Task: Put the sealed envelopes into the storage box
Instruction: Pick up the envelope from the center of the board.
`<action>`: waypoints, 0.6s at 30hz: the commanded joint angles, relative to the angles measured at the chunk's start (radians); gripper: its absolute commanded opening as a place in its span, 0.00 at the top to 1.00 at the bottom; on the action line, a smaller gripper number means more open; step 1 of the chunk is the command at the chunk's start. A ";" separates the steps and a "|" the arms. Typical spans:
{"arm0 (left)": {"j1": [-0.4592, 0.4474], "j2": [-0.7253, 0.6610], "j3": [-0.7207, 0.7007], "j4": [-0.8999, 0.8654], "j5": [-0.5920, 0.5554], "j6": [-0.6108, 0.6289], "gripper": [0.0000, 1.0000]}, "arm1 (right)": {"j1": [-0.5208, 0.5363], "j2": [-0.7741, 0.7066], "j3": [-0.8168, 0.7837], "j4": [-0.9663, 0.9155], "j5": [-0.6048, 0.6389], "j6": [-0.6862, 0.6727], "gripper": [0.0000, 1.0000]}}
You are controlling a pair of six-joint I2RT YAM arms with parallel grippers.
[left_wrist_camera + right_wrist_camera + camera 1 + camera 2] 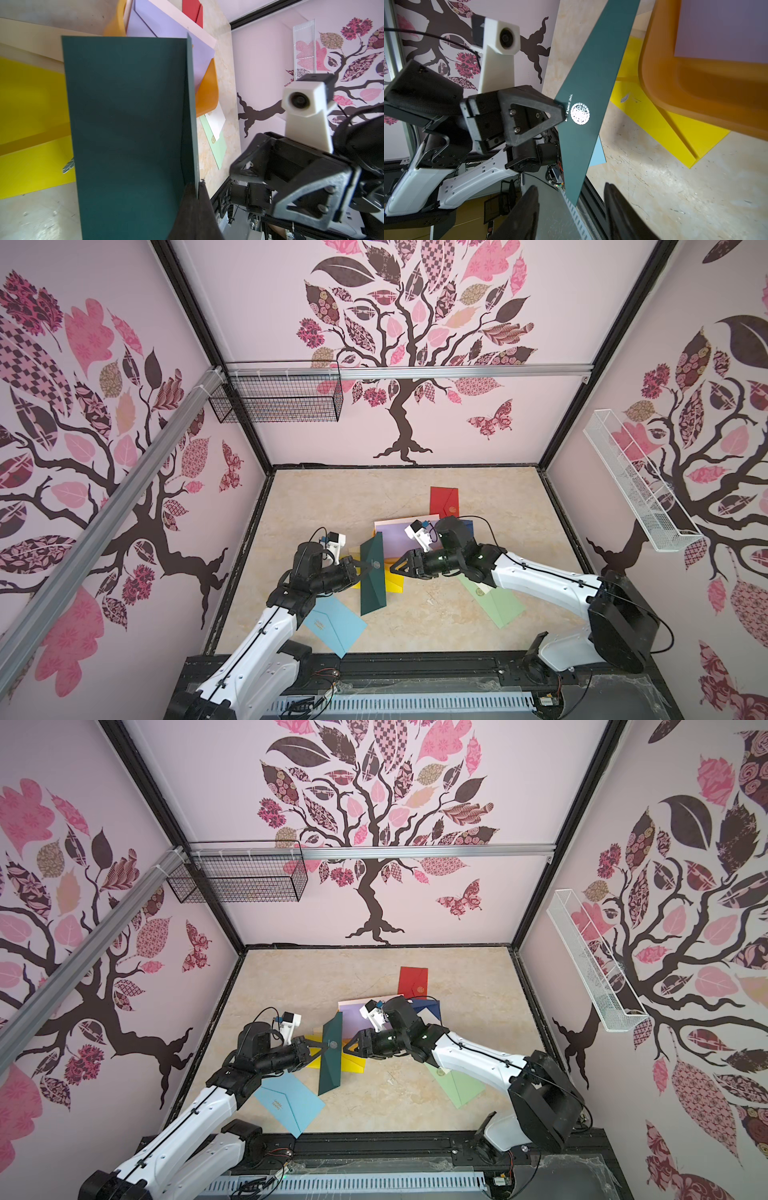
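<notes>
All but the left wrist view show the silver emblem on the dark green envelope (591, 83) — pinched on edge above the worktop (654, 187) by the left end effector (560, 108), beside the orange storage box (695, 93) — while the right end effector (571, 207) stands half-wide, holding nothing.

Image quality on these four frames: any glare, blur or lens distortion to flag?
Right wrist view: glare blows out the foil emblem on the dark green envelope. Left wrist view: the white camera housing looks soft, and the table shows a washed-out sheen. Both top views: sharp, evenly lit, but wide-angle splay leans the black frame posts outward.
</notes>
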 commanded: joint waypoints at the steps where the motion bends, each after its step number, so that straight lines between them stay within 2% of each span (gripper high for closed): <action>1: -0.006 -0.015 -0.003 0.107 0.026 -0.019 1.00 | 0.002 0.039 0.038 0.052 0.006 -0.008 0.46; 13: -0.017 -0.057 -0.023 0.163 0.064 -0.054 1.00 | 0.002 0.094 0.060 0.158 -0.025 0.038 0.46; 18: -0.019 -0.064 -0.022 0.166 0.069 -0.062 1.00 | 0.003 0.104 0.055 0.245 -0.052 0.089 0.49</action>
